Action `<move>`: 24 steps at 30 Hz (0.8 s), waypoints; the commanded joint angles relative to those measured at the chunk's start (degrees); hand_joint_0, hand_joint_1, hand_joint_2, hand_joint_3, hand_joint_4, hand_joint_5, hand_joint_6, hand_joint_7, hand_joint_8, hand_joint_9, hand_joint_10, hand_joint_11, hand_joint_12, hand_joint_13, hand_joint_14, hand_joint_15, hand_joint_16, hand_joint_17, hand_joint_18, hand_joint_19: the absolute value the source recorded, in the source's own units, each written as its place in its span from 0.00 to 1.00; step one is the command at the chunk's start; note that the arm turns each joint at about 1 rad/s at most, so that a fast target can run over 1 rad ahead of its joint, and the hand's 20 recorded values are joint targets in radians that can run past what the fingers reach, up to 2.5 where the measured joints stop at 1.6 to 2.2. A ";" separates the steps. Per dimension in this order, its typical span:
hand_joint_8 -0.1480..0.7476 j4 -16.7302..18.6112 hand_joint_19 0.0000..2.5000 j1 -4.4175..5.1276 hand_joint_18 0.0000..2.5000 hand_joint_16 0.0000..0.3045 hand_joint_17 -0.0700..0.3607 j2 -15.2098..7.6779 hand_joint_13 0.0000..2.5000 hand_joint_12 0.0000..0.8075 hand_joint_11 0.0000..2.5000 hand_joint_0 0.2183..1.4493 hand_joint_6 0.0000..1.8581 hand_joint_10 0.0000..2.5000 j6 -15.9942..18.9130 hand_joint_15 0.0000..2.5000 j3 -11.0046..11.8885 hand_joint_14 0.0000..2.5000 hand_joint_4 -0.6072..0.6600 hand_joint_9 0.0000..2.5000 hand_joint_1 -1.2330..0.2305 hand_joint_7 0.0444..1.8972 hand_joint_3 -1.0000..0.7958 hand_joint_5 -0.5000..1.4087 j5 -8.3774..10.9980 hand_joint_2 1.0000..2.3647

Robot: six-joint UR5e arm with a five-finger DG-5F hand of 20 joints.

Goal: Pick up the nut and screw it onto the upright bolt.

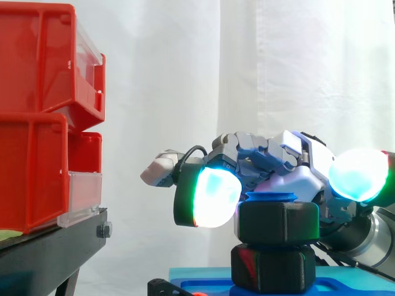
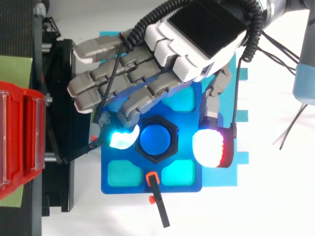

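Step in hand: The nut (image 1: 278, 222) is already on the upright bolt (image 2: 156, 139); the blue top of the bolt shows through its hole and stands a little above it. I judge that the picking is done and the screwing is in hand.
Robot hand: The robot hand (image 2: 197, 34) reaches over the nut from 12 o'clock in the top view. It is not clamped: the fingers are loosely bent, one finger pad (image 2: 122, 138) touches the nut at its 9 o'clock side, and the thumb pad (image 2: 209, 147) stands at 3 o'clock with a gap to the nut.
Next move: It probably calls for the thumb to come in against the nut, so that both pads can turn it further down. How far down the thread it sits, I cannot tell.
Under the nut: A black block (image 1: 271, 268) with red and green marks sits just below, on a blue plate (image 2: 128, 189).
Around: Red bins (image 1: 37, 61) on a black stand (image 1: 49, 259) are at 9 o'clock, near the outer fingers. A black stick (image 2: 160, 209) with an orange piece lies at 6 o'clock on the white counter (image 2: 275, 206).
In the way: Nothing stands between the pads and the nut. The stand could touch the outer fingers if the robot hand swings wide.
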 commanded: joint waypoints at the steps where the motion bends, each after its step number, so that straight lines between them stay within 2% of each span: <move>1: 0.49 0.44 0.00 -0.27 0.00 0.13 0.37 0.00 0.10 0.42 0.00 0.15 0.27 0.00 0.02 0.00 0.15 0.00 0.71 0.19 0.65 0.62 0.28 0.19 -0.61 0.00; 3: 0.49 0.53 0.00 -0.71 0.00 0.13 0.37 0.00 0.10 0.41 0.00 0.15 0.27 0.00 0.02 0.00 0.42 0.00 0.71 0.19 0.65 0.64 0.28 0.19 -1.49 0.00; 12: 0.50 1.93 0.00 -1.94 0.00 0.13 0.36 0.00 0.12 0.41 0.00 0.16 0.27 0.00 0.11 0.00 0.68 0.00 0.70 0.21 0.63 0.69 0.28 0.20 -2.81 0.00; 16: 0.50 2.46 0.00 -2.29 0.00 0.13 0.36 0.00 0.12 0.40 0.00 0.16 0.27 0.00 0.20 0.00 0.68 0.00 0.70 0.21 0.63 0.69 0.28 0.20 -3.25 0.00; 24: 0.50 2.46 0.00 -2.38 0.00 0.12 0.36 0.00 0.12 0.40 0.00 0.16 0.28 0.00 0.29 0.00 0.68 0.00 0.70 0.22 0.63 0.69 0.28 0.20 -3.25 0.00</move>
